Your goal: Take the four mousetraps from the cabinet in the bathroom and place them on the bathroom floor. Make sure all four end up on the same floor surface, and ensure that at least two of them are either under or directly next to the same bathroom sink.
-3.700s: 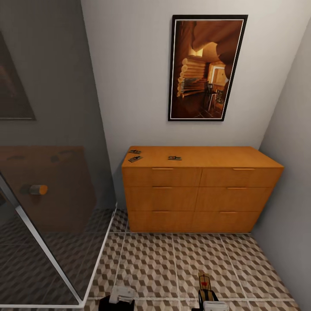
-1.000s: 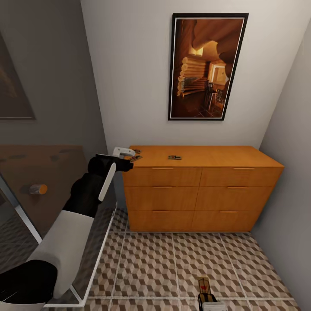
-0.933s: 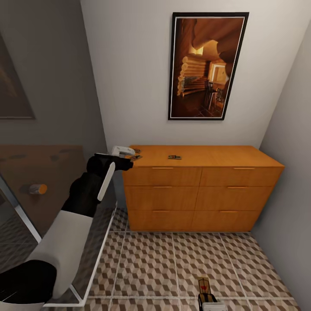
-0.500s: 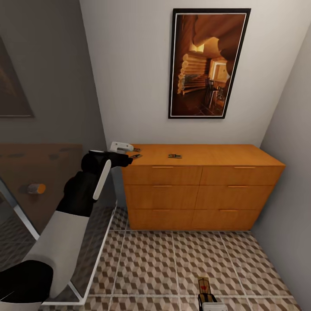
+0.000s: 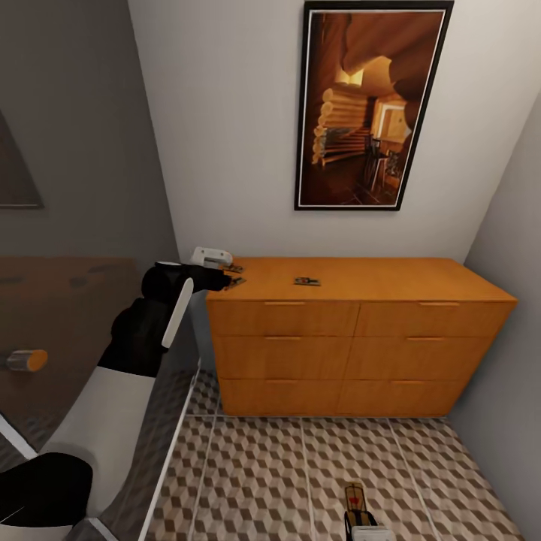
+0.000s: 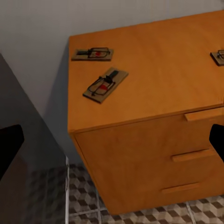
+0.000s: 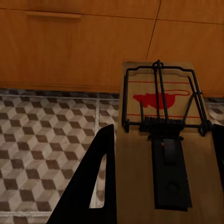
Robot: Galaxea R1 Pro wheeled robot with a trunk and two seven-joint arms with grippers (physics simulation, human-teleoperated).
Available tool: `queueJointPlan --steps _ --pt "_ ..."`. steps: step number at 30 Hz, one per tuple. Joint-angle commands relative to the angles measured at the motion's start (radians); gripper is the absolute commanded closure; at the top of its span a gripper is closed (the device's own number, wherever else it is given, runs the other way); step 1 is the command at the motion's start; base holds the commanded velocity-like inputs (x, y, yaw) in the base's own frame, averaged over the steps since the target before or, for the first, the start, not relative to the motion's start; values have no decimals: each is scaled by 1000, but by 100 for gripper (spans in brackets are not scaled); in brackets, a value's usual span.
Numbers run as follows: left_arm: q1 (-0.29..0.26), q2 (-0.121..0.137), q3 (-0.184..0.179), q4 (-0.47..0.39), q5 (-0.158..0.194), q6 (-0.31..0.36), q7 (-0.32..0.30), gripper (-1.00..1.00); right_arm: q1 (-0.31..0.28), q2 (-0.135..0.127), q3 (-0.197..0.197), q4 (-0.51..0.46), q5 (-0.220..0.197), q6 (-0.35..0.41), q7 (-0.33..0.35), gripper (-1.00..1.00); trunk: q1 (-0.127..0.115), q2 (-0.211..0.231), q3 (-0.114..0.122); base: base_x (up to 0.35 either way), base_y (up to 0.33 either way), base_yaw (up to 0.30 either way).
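From the head camera, my left gripper (image 5: pixel 218 267) overlaps the cabinet (image 5: pixel 353 330) top's left corner, but is still well short of the two traps. On the left wrist camera the nearer trap (image 6: pixel 105 84) lies ahead between the spread-apart fingers, its long axis skewed. On the right wrist camera, my right gripper seems clamped on another trap (image 7: pixel 163 149), though contact is hard to confirm.

Home bathroom: cube-patterned tile floor (image 5: pixel 285 466), glass shower screen (image 5: pixel 68 300), wooden cabinet (image 5: pixel 353 338), framed picture (image 5: pixel 368 105).

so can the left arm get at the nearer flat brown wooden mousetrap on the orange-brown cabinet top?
Not yet: the left gripper is still well short of the cabinet, the mousetrap lying unobstructed before it.
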Motion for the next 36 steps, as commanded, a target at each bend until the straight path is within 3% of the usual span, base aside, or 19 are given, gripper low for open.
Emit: queueJointPlan --steps 1,20,26,30,36 --pt "-1 0 -1 0 2 4 2 -100 0 0 9 1 -6 -3 -3 100 1 0 -1 317 0 0" --pt "-1 0 -1 -1 1 4 2 -100 0 0 9 1 -6 -2 -3 100 1 0 -1 315 0 0" --pt "0 1 -1 -2 0 3 -3 -100 0 0 9 1 -5 -2 -3 100 1 0 -1 147 0 0" --pt "2 7 -1 -3 0 3 -45 -100 0 0 9 1 -6 -2 -3 100 1 0 -1 30 0 0" --pt "2 49 -1 -9 -1 1 -150 -100 -1 0 9 1 -5 -1 -3 100 1 0 -1 6 0 0"
